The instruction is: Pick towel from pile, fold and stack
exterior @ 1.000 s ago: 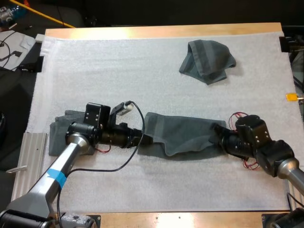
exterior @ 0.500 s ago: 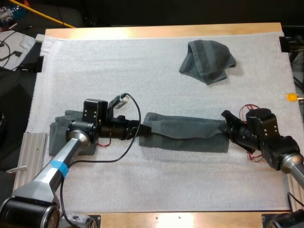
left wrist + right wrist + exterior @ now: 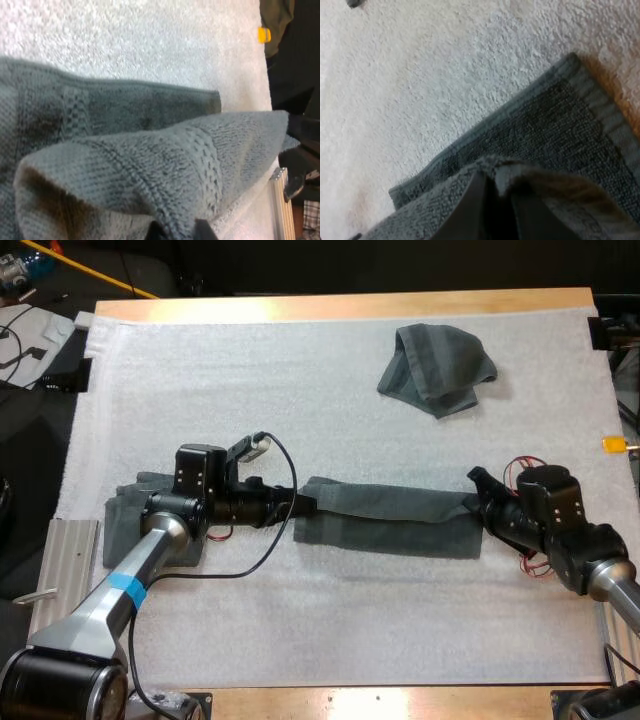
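**A:** Location of the worked towel to be entered.

**B:** The towel (image 3: 385, 518) is recorded as a long folded band on the white mat (image 3: 300, 400). It lies on the near half and is stretched left to right between the two grippers. In the left wrist view its upper layer is seen raised, while the lower layer lies flat on the mat.

**A:** Left gripper condition?

**B:** The left gripper (image 3: 303, 504) is found at the band's left end. In the left wrist view its fingers are closed on a raised fold of the cloth, which is pinched from both sides.

**A:** Right gripper condition?

**B:** The right gripper (image 3: 476, 505) is placed at the band's right end, low over the mat. In the right wrist view its fingers are clamped on the towel's upper edge. A corner of the bottom layer is spread flat on the mat just beyond them.

**A:** Other cloth to be logged?

**B:** A crumpled towel (image 3: 437, 367) is noted on the far part of the mat, right of centre and well apart from both grippers. A folded stack (image 3: 122, 512) is noted near the mat's left edge, partly covered by the left arm. The wooden table (image 3: 340, 305) is visible as a strip beyond the mat's far edge.
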Controlling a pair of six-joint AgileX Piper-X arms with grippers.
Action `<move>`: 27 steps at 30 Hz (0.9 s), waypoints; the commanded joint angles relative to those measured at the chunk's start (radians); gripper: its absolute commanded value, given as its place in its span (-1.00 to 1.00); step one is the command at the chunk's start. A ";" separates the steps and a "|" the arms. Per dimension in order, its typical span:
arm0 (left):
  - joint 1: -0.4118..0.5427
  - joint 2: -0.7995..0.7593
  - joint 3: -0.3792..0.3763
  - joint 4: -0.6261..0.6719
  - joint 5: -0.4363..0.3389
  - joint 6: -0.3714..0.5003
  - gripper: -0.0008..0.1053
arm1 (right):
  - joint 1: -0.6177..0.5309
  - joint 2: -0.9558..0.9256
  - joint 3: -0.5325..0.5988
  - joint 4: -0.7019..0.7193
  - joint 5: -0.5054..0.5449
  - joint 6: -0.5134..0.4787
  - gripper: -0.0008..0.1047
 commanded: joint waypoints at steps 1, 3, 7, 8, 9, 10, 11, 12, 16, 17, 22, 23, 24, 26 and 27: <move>0.000 0.005 -0.003 -0.026 -0.019 -0.010 -0.97 | -0.004 -0.002 -0.006 -0.013 0.013 -0.001 -0.98; 0.000 0.006 -0.002 -0.026 -0.018 -0.010 -0.88 | -0.004 -0.003 -0.004 -0.018 0.010 -0.002 -0.96; 0.001 0.009 -0.003 -0.029 -0.012 -0.016 -0.39 | -0.004 0.005 -0.004 -0.049 0.003 0.002 -0.58; -0.001 0.005 -0.003 -0.031 -0.012 -0.018 -0.27 | -0.004 0.005 -0.004 -0.063 0.000 0.003 -0.43; -0.001 0.004 -0.003 -0.032 -0.010 -0.021 -0.13 | -0.004 0.006 -0.003 -0.079 -0.003 0.002 -0.25; -0.002 0.005 -0.003 -0.035 -0.005 -0.023 -0.01 | -0.004 0.007 -0.002 -0.095 -0.006 0.001 -0.09; -0.002 0.005 -0.003 -0.040 0.002 -0.025 0.06 | -0.004 0.009 -0.003 -0.113 -0.008 0.000 0.03; -0.001 0.003 -0.004 -0.046 0.013 -0.028 0.10 | -0.005 0.010 -0.003 -0.137 -0.012 -0.004 0.13; 0.001 0.001 -0.010 -0.080 0.085 -0.049 0.07 | -0.005 0.011 -0.001 -0.254 -0.044 -0.032 0.20; 0.000 0.000 -0.012 -0.085 0.100 -0.053 0.06 | -0.004 0.012 0.000 -0.278 -0.060 -0.041 0.19; 0.000 -0.008 -0.012 -0.085 0.115 -0.050 0.07 | -0.004 -0.007 0.001 -0.283 -0.126 -0.091 0.14; 0.000 -0.020 -0.013 -0.085 0.118 -0.050 0.07 | -0.004 -0.017 0.001 -0.279 -0.144 -0.121 0.14; -0.001 -0.036 -0.013 -0.086 0.114 -0.050 0.07 | -0.004 -0.030 0.001 -0.266 -0.150 -0.152 0.14; -0.001 -0.076 -0.014 -0.084 0.106 -0.050 0.07 | -0.003 -0.061 -0.005 -0.215 -0.145 -0.224 0.14; 0.000 -0.096 -0.014 -0.084 0.101 -0.049 0.07 | -0.003 -0.081 -0.008 -0.181 -0.135 -0.259 0.14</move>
